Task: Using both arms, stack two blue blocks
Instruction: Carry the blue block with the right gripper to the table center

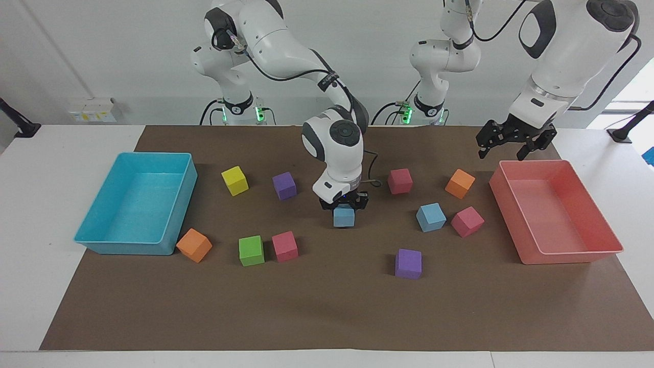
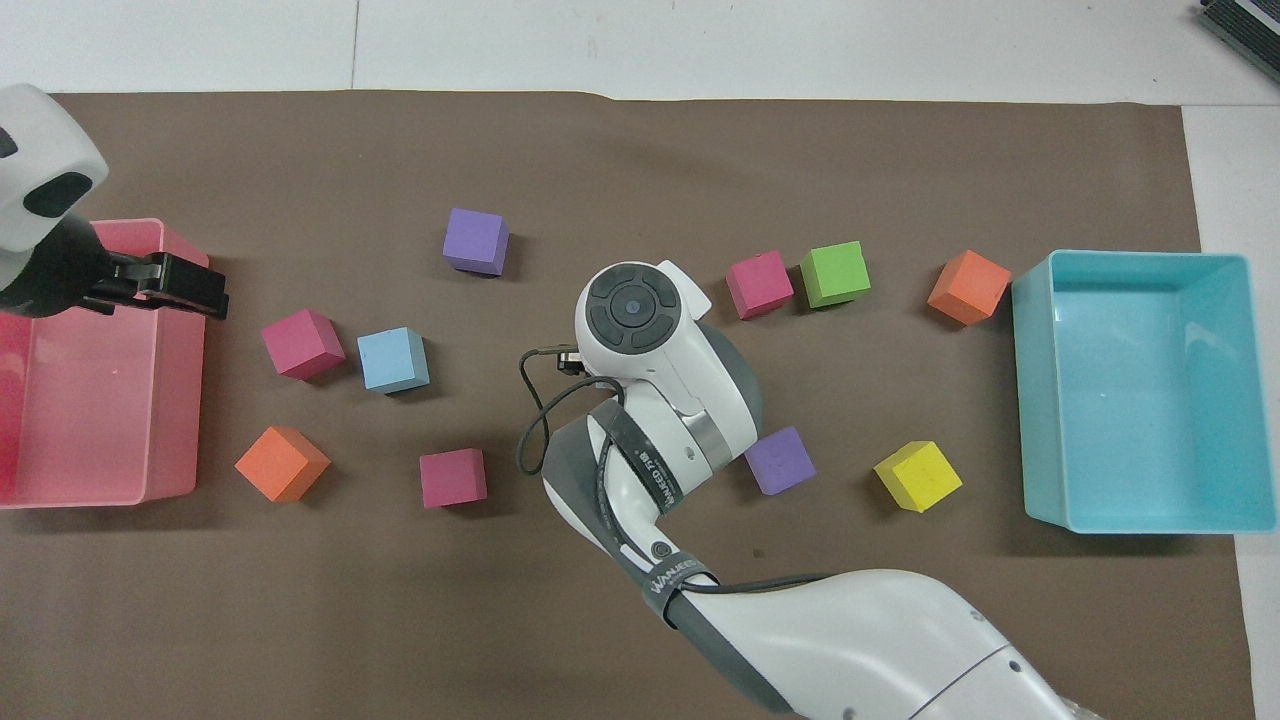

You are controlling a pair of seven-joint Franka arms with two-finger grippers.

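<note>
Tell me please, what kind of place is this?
Probably a robotics lab: two white arms fixed at a table, a brown mat with coloured foam cubes, and a turquoise tray and a pink tray for sorting.

A matt brown paper-like sheet (image 1: 327, 306) covers the smooth white table (image 1: 30, 230). On it the small sky-blue foam-like cube (image 1: 430, 217) looks matt and slightly grainy, as do the purple foam-like cube (image 1: 408, 263), the lime-green foam-like cube (image 1: 251, 250) and the yellow foam-like cube (image 1: 234, 180). The turquoise rectangular plastic tray (image 1: 102, 240) and the salmon-pink rectangular plastic tray (image 1: 572, 253) have smooth walls with a soft sheen. The arms' white shells (image 1: 340, 153) look like glossy moulded plastic, with dark matt joint bands.
</note>
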